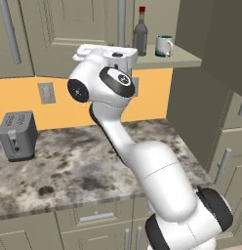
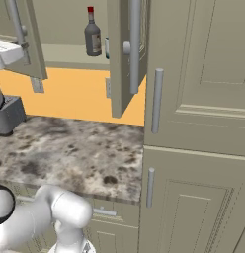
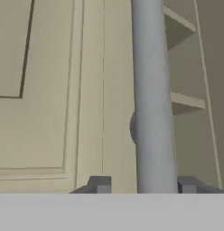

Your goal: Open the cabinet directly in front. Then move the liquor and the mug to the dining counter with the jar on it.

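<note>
With both doors swung wide, cabinet [image 1: 191,58] stands open, shelf exposed. On it, liquor [image 1: 140,33] upright, long axis vertical, red cap up; mug [image 1: 164,46] just right of it, upright, loop away from the bottle. Gripper [image 3: 143,185] up at a door's bar handle [image 3: 152,90], running lengthwise between the fingertips [image 3: 100,184]; jaws spread, one either side, not pinching it. Toaster [image 1: 17,135] on the worktop [image 1: 79,166] below.

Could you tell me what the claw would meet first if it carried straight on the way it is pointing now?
Most likely the long silver bar handle of the grey-beige panelled cabinet door. In the hand view it runs between the claw fingertips, jaws open either side. How close it sits is unclear; the door panel lies behind.
</note>
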Motion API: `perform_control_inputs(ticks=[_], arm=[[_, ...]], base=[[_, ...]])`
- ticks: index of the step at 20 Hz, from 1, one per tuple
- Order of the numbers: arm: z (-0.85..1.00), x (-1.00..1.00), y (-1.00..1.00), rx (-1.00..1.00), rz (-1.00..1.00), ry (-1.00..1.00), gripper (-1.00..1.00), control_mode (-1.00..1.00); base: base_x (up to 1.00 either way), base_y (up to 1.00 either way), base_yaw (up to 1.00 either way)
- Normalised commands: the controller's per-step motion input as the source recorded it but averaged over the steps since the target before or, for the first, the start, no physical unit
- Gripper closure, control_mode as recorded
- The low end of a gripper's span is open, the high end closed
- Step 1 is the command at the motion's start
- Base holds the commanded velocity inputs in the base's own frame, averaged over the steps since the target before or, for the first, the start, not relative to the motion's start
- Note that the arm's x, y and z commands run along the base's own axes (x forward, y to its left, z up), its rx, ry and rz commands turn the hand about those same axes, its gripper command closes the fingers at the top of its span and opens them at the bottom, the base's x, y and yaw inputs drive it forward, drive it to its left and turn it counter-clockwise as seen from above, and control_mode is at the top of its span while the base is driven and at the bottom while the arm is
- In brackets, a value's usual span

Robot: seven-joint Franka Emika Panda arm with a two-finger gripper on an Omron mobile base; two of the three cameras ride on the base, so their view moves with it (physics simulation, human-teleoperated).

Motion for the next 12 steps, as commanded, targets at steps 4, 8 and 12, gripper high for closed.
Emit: perform_control_inputs(ticks=[4, 8, 12], arm=[[0.12, -0.1, 0.43, -0.03, -0.04, 0.01, 1.0, -1.0], [0.0, -0.09, 0.2, 0.0, 0.0, -0.01, 1.0, -1.0], [0.0, -0.45, 0.78, -0.07, 0.0, -0.11, 1.0, -1.0]], base=[[0.0, 0.0, 0.0], [0.0, 0.0, 0.0], [0.0, 0.0, 0.0]])
